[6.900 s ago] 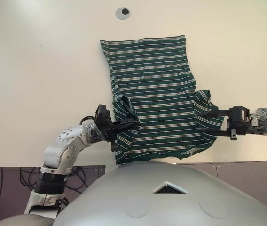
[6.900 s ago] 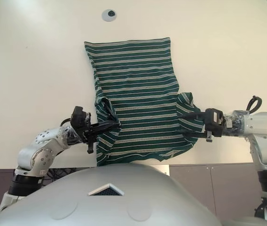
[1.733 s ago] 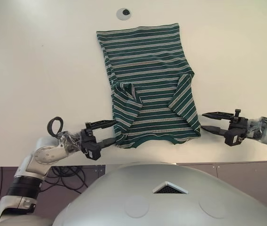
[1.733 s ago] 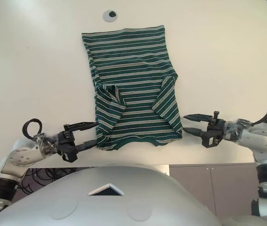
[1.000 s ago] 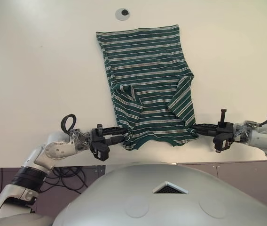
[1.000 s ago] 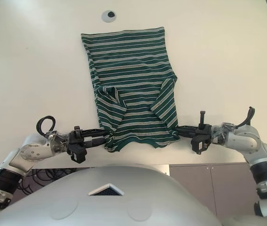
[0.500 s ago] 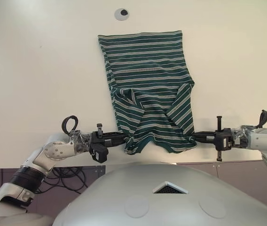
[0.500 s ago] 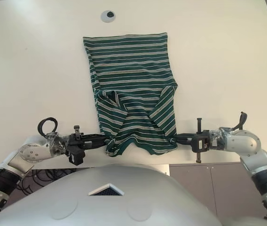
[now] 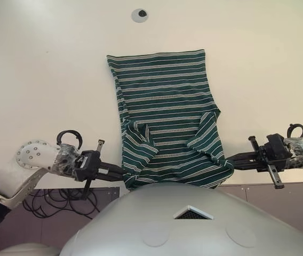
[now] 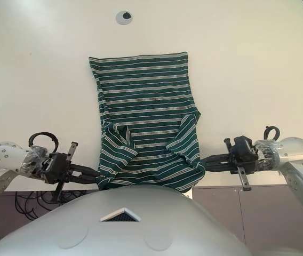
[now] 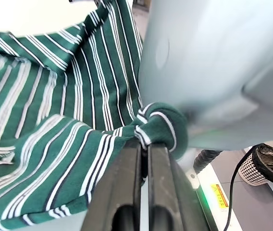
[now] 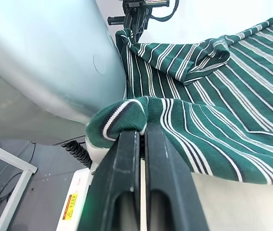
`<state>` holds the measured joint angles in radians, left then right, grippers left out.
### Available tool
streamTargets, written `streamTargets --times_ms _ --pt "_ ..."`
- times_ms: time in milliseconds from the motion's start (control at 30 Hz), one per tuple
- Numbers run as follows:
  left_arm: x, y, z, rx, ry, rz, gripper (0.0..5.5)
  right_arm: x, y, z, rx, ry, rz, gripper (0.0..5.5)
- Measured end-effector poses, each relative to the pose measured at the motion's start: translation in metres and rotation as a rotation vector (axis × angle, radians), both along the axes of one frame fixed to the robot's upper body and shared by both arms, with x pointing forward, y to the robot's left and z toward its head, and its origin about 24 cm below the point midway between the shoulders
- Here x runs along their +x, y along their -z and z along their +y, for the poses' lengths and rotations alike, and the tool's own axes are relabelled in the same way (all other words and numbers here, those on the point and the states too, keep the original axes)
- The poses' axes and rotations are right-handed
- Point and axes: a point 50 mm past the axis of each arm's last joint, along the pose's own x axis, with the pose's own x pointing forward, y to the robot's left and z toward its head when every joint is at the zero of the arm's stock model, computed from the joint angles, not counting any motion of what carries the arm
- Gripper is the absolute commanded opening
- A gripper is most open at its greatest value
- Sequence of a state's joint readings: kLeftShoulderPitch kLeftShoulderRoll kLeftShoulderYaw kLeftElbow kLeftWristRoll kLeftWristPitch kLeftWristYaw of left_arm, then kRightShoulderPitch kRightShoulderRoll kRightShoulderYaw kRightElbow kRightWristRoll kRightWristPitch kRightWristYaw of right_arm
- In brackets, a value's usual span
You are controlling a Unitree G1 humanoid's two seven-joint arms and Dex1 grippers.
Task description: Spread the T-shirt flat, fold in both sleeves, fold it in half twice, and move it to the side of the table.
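Pinching the near corners of the T-shirt (image 9: 165, 106), both claws look set for the first half-fold. The left claw (image 9: 121, 173), at the lower left of the head view, has its fingers closed tight on a bunched knot of striped cloth at the shirt's lower-left corner. The left wrist view shows the two fingers (image 11: 127, 173) pressed together with fabric wrapped over their tips. The right claw (image 9: 230, 159), at the lower right, is likewise clamped on the opposite corner, with a roll of ribbed edge caught between its closed fingers (image 12: 127, 163).

Gripping the two corners level and well apart still leaves the near edge slack, so it should sag in the middle rather than travel as one straight line. The shirt lies lengthwise on the pale table (image 9: 45, 80), its straight hem toward the top centre of the frame, near a small round disc (image 9: 139, 15). Both sleeves (image 9: 138, 140) are already turned in over the body as slanted flaps in the lower half.

I judge the next move to be carrying the gripped edge up to the far hem. The risk is the tucked sleeves slipping out as the cloth lifts.
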<state>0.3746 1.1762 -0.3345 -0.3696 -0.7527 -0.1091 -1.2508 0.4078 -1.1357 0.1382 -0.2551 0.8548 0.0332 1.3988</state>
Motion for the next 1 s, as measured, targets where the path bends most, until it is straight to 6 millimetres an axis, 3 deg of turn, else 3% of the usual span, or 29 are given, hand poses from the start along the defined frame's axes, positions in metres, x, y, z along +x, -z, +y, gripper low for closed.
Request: streamTargets --times_ms 167,267,400,633,867,1000 --pt "0.022 0.005 -0.003 -0.071 -0.192 -0.038 0.01 0.012 0.000 0.011 0.078 0.090 -0.044 0.00" --pt "0.043 0.019 0.011 -0.082 -0.368 -0.074 0.01 0.039 0.009 0.017 0.062 0.238 -0.117 0.00" --pt "0.075 0.029 0.025 -0.104 -0.583 -0.093 0.01 0.074 0.018 0.012 0.071 0.450 -0.077 0.00" --pt "0.123 0.033 0.025 -0.122 -0.780 -0.120 0.01 0.138 0.023 0.037 0.018 0.681 -0.133 0.00" --pt "0.170 0.028 0.024 -0.087 -0.965 -0.137 0.01 0.173 0.031 0.041 -0.071 0.847 -0.131 0.00" --pt "0.182 0.033 0.023 -0.029 -1.028 -0.127 0.01 0.187 0.033 0.039 -0.121 0.893 -0.132 0.00"
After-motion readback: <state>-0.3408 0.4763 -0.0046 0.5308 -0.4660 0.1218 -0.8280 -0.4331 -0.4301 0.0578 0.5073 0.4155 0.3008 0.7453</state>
